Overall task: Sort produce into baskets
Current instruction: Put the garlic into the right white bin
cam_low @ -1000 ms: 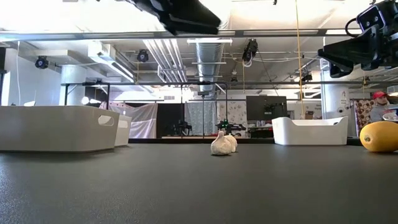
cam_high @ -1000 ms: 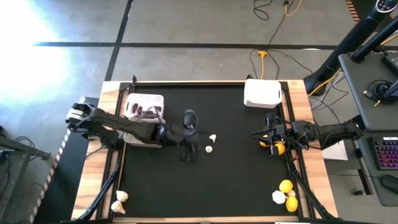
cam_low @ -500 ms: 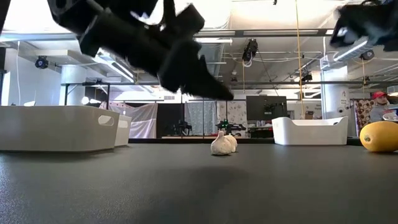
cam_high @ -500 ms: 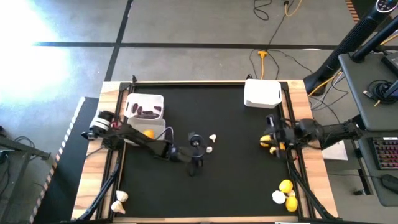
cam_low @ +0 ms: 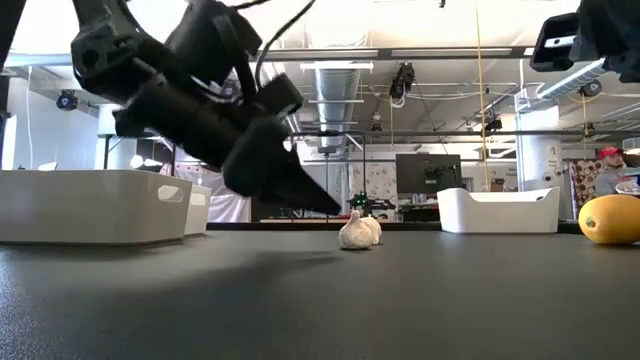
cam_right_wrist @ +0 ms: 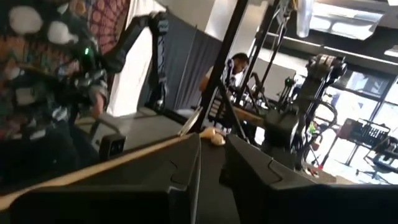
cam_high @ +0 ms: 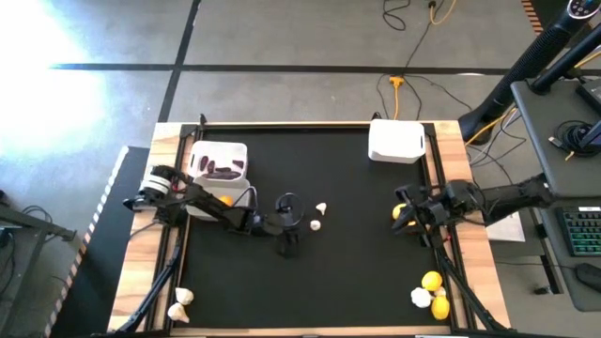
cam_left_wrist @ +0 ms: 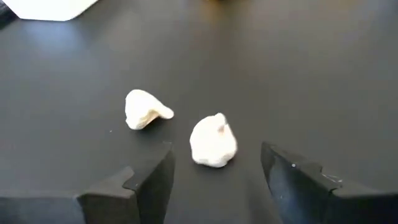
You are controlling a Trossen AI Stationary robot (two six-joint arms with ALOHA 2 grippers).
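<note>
Two white garlic bulbs lie on the black mat at mid-table, one (cam_left_wrist: pixel 213 141) just ahead of my left gripper's (cam_left_wrist: pixel 214 183) open fingers, the other (cam_left_wrist: pixel 146 110) a little farther off. In the low view the left gripper (cam_low: pixel 315 200) slants down at the bulbs (cam_low: pixel 358 230), clear of them. My right gripper (cam_high: pixel 406 218) hovers partly open and empty near the right edge, over a yellow mango (cam_low: pixel 610 218) that rests on the mat. One basket (cam_high: pixel 221 160) at the far left holds purple pieces. The basket beside it (cam_high: pixel 199 208) holds a mango (cam_high: pixel 223 200). A third basket (cam_high: pixel 395 141) stands at the far right.
Two lemons (cam_high: pixel 435 291) and a garlic bulb (cam_high: pixel 420 298) lie at the near right corner. Two garlic bulbs (cam_high: pixel 181 303) lie at the near left corner. A person (cam_right_wrist: pixel 235 65) stands in the room beyond the table. Bare mat stretches along the near side.
My left gripper has come down from high over the mat to just above it, tipping its fingers toward the two garlic bulbs. My right gripper has stayed near the right edge but has rolled and tipped upward.
</note>
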